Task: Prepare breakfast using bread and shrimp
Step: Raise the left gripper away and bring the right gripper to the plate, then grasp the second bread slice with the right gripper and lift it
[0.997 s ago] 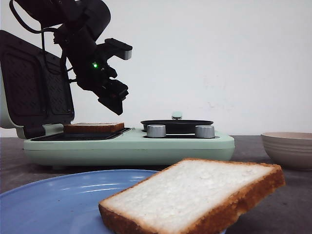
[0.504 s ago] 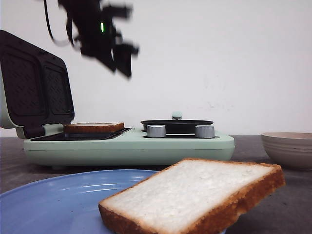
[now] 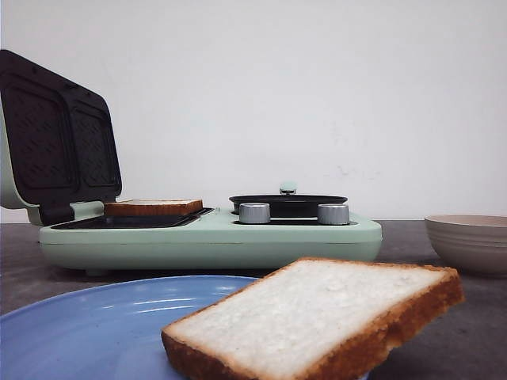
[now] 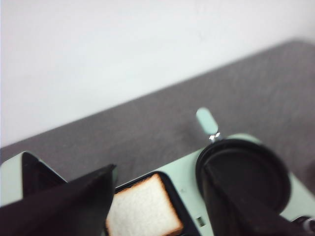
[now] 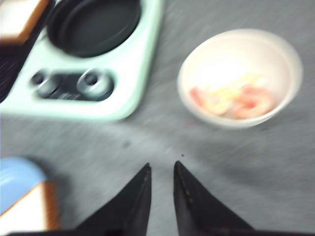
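The left fingers (image 4: 155,206) are spread wide, two dark wedges with nothing between them; in the left wrist view one bread slice (image 4: 141,212) shows through the gap, lying flat on the dark grill plate of the mint-green breakfast maker (image 4: 184,178), clear of both fingers, with the round black pan (image 4: 242,173) beside it behind the other finger. The right fingers (image 5: 161,191) are almost pressed together, only a narrow slit left between the tips, and they pinch nothing; they point down at bare grey table (image 5: 221,162). In that blurred right wrist view the shrimp (image 5: 231,101) shows as orange-pink pieces inside the pale bowl (image 5: 197,64), well apart from the fingertips and off to one side of them. The second bread slice (image 3: 317,321) sits on the edge of the blue plate (image 3: 95,324) closest to the front camera, its far corner overhanging the rim; a corner of it also appears beside the right fingers in the wrist view, not touching them. From the front, neither arm is in sight; the lid (image 3: 59,134) of the breakfast maker stands open, and two silver knobs (image 3: 254,212) face forward
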Robot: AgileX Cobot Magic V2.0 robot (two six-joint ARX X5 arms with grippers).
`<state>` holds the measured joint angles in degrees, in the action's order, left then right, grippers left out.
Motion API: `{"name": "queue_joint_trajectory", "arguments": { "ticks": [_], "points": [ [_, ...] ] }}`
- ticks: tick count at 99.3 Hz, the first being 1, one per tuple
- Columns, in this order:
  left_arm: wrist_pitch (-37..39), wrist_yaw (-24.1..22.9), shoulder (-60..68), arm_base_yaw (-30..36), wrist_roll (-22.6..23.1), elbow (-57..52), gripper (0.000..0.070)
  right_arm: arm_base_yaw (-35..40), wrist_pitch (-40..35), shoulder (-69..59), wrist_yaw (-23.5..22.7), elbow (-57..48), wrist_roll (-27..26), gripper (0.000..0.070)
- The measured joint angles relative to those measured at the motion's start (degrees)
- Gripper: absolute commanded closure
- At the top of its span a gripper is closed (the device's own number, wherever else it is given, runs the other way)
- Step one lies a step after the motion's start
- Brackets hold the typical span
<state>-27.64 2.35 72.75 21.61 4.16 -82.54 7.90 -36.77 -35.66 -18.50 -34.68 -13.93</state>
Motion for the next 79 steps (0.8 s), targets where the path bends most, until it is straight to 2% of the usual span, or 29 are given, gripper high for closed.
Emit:
{"name": "queue_joint_trajectory", "arguments": {
  "ticks": [8,20,30,46,62,79],
  "points": [
    [2.3,0.4,-4.3,-0.4,-2.1,5.2,0.0384,0.2,1.0,0.0,-3.8,1.6,-0.8,0.0588],
    [7.8,0.6,-10.7,-0.3,-4.8,15.3,0.0384,0.9,3.6,-0.3,-9.0,4.8,-4.6,0.0486],
    [11.1,0.7,-16.9,0.3,-7.0,23.4,0.0384,1.9,6.4,-0.4,-12.1,7.7,-8.6,0.0484],
    [11.6,1.0,-25.4,1.7,-9.0,32.3,0.0385,5.3,13.4,-0.8,-17.8,13.8,-16.2,0.0483],
    [11.0,1.0,-29.7,2.4,-9.6,36.6,0.0386,9.8,19.6,-3.4,-20.0,18.9,-23.7,0.0420],
    [10.2,1.0,-32.0,2.7,-9.7,36.7,0.0385,14.9,26.4,-8.1,-20.2,20.0,-27.7,0.0420]
  ]
}}
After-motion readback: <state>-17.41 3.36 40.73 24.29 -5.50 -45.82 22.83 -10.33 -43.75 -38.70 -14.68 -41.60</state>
